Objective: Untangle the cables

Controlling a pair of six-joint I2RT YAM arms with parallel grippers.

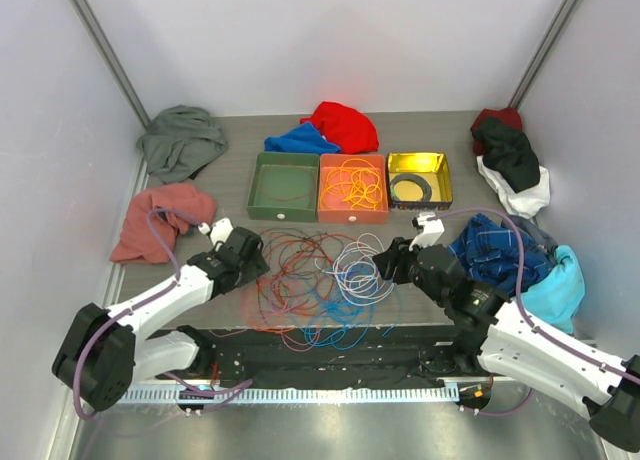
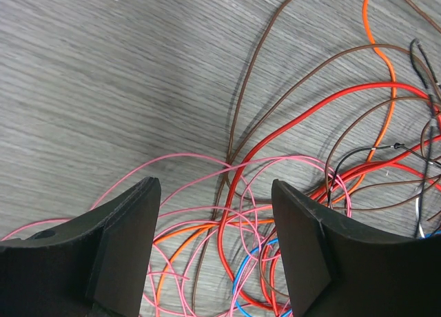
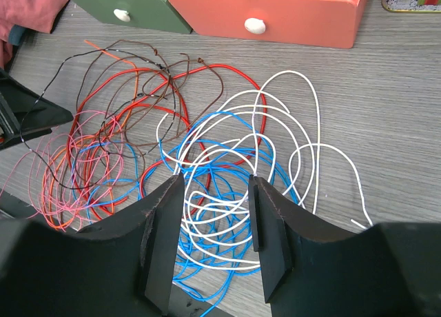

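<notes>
The cables point(image 1: 318, 280) lie in a loose tangle on the grey table between my two arms. Red, brown, orange and pink loops are on the left, white point(image 1: 360, 270) and blue ones on the right. My left gripper point(image 1: 252, 263) hovers at the tangle's left edge. In its wrist view the left gripper point(image 2: 216, 193) stands open above pink point(image 2: 186, 162), red point(image 2: 289, 127) and brown strands, with nothing between its fingers. My right gripper point(image 1: 385, 265) is at the tangle's right side. It is the right gripper point(image 3: 216, 186) standing open over white cable point(image 3: 303, 76) and blue cable point(image 3: 227, 114), holding nothing.
Behind the tangle stand a green tray point(image 1: 255, 188), an orange tray point(image 1: 350, 218) holding orange and yellow wire, and a yellow tin point(image 1: 418, 158) with a black coil point(image 1: 395, 188). Cloth heaps ring the table: pink point(image 1: 160, 220), grey-green point(image 1: 182, 140), red point(image 1: 345, 125), plaid point(image 1: 495, 250), teal point(image 1: 555, 285).
</notes>
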